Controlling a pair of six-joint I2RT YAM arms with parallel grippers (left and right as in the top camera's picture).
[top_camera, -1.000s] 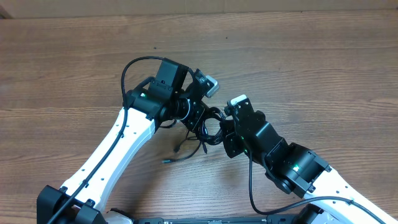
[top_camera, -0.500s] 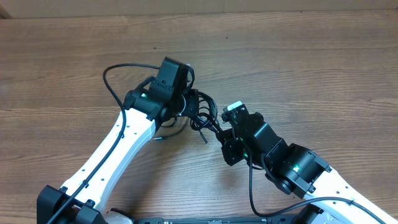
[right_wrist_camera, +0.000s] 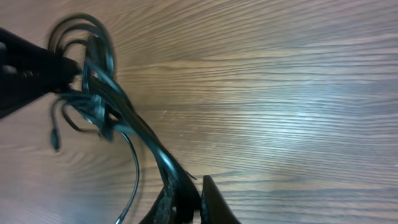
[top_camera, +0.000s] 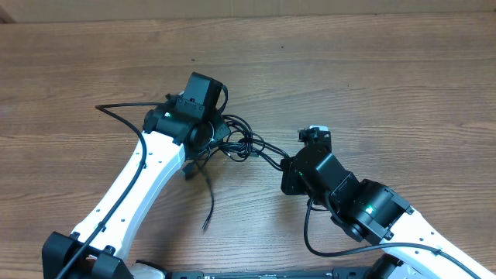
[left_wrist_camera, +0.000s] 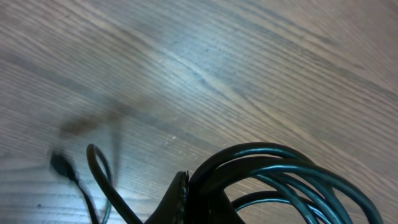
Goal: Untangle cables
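Since the earlier frame the arms are drawn apart, the left gripper (top_camera: 211,138) carried up and left and the right gripper (top_camera: 287,166) to the right, so that the cables (top_camera: 242,144) are stretched between them over the wooden table (top_camera: 387,77). Each pincer is clenched on the cables: the left on their looped part, the right on strands leading out of it. One loose end (top_camera: 208,211) is now trailed toward the near edge, so one cord is judged to be coming free, while the loops are not yet opened.

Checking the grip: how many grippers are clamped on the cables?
2. The left gripper is shut on the looped cables; the right gripper pinches a strand stretched out from them.
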